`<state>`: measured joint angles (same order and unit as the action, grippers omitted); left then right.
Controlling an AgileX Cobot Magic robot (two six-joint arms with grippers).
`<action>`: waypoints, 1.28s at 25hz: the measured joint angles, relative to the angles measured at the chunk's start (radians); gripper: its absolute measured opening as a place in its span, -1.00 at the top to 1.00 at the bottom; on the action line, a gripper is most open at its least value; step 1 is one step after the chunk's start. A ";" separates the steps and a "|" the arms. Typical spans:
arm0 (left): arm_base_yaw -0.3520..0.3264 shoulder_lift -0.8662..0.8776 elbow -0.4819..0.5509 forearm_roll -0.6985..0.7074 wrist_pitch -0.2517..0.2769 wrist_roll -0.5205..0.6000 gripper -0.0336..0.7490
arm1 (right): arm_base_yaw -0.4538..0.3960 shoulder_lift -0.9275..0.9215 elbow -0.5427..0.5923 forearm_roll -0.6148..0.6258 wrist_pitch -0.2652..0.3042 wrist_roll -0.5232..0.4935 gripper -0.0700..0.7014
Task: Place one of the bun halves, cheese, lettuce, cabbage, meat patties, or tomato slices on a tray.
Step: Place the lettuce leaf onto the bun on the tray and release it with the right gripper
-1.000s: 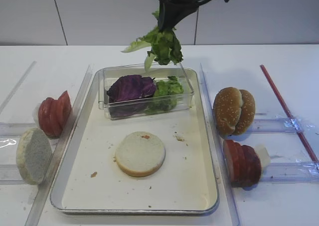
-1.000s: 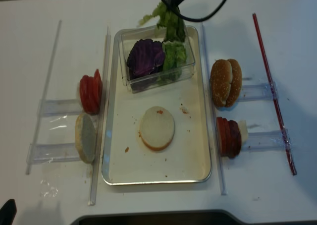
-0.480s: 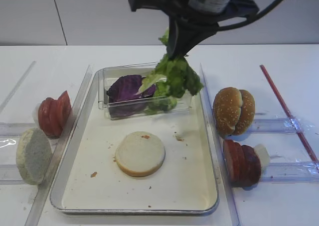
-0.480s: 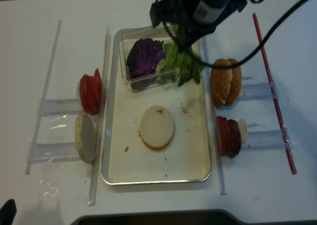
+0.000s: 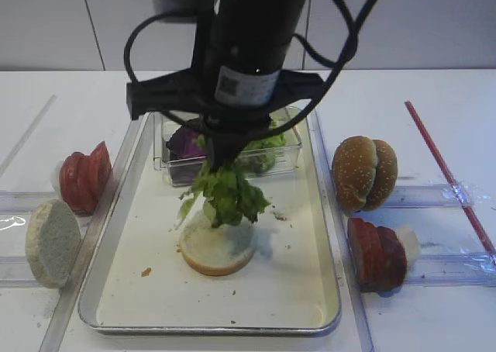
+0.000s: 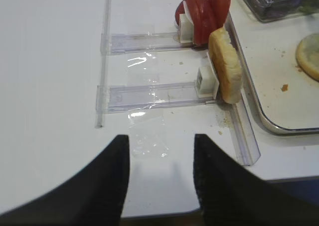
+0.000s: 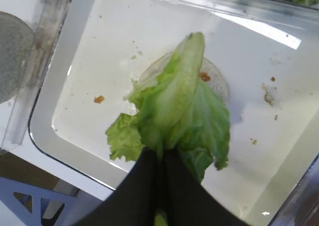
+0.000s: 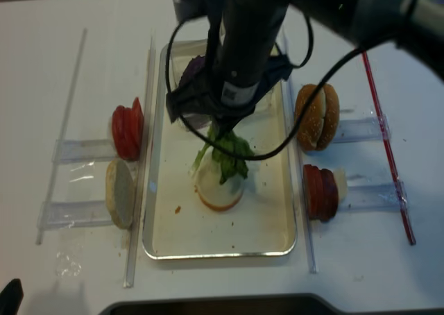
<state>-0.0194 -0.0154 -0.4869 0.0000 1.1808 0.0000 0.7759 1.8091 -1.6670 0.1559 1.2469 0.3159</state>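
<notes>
Lettuce [image 5: 227,195] (one bunch) hangs over one bun half [image 5: 218,248].

White desk [image 5: 434,104] carries the silver tray [image 5: 325,321] at centre. Left of the tray, clear plastic holders [image 6: 149,91] support tomato slices [image 5: 84,177] and one pale bun half [image 5: 51,242]. Right of it, similar holders support sesame bun halves [image 5: 364,172] and further red slices [image 5: 376,253]. A red strip [image 5: 446,170] lies at far right.
</notes>
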 joint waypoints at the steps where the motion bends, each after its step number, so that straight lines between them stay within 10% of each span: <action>1: 0.000 0.000 0.000 0.000 0.000 0.000 0.17 | 0.003 0.018 0.000 0.000 0.000 0.000 0.69; 22: 0.000 0.000 0.000 0.000 0.000 0.000 0.17 | 0.006 0.179 0.000 0.013 -0.038 0.001 0.68; 32: 0.000 0.000 0.000 0.000 0.000 0.000 0.17 | 0.006 0.179 0.000 -0.007 -0.038 -0.001 -0.17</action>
<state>-0.0194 -0.0154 -0.4869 0.0000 1.1808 0.0000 0.7815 1.9883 -1.6670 0.1485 1.2086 0.3150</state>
